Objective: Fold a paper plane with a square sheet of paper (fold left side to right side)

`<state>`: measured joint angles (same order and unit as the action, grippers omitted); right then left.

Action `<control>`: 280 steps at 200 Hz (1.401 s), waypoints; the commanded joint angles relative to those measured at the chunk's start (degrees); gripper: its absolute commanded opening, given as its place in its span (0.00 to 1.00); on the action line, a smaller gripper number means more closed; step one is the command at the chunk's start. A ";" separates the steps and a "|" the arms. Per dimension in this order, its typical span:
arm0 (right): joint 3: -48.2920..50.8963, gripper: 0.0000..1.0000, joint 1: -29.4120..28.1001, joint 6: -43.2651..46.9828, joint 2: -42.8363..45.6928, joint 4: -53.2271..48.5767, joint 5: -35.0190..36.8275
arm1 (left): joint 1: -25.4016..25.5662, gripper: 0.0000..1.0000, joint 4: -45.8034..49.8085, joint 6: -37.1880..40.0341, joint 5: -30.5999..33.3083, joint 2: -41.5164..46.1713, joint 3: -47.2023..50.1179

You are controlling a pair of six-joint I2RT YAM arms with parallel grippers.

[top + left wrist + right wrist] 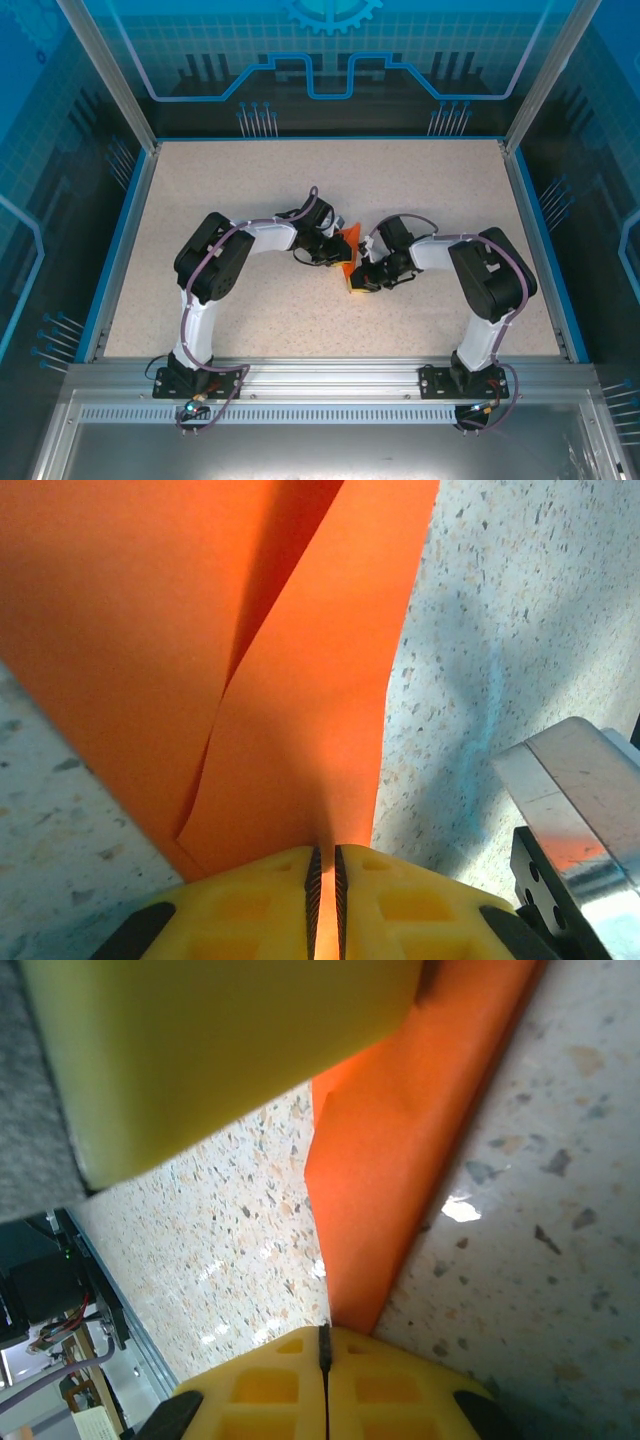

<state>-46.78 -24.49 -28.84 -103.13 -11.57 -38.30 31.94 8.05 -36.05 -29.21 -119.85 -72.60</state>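
Note:
The square sheet of paper is bright orange and lies creased on the speckled table between the two arms. In the left wrist view the sheet has one flap lifted over another. My left gripper is shut on its near edge, with orange showing between the pads. From above, the left gripper is at the sheet's upper left. My right gripper is shut, its tips touching the narrow end of the folded sheet. The paper runs under one finger rather than between the jaws. From above, the right gripper is at the sheet's lower end.
A yellow finger of the left gripper hangs close above the paper in the right wrist view. A metal part of the right arm stands just right of the sheet. Blue rails border the table on both sides.

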 commanded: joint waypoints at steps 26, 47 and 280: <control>2.22 0.06 -1.77 -0.21 3.48 -7.18 -3.43 | -0.79 0.16 3.39 -0.32 5.14 -1.97 0.34; 2.49 0.06 -0.38 -1.92 5.92 -4.35 -3.90 | -0.73 0.16 3.13 -0.25 4.98 -1.78 0.54; -1.39 0.04 0.19 0.95 -3.97 -9.15 3.77 | -3.98 0.18 9.48 5.99 5.14 -4.25 -9.45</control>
<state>-51.24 -23.75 -29.30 -105.82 -14.96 -36.93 28.49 14.76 -32.12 -24.47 -122.10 -80.97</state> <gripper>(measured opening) 0.047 0.179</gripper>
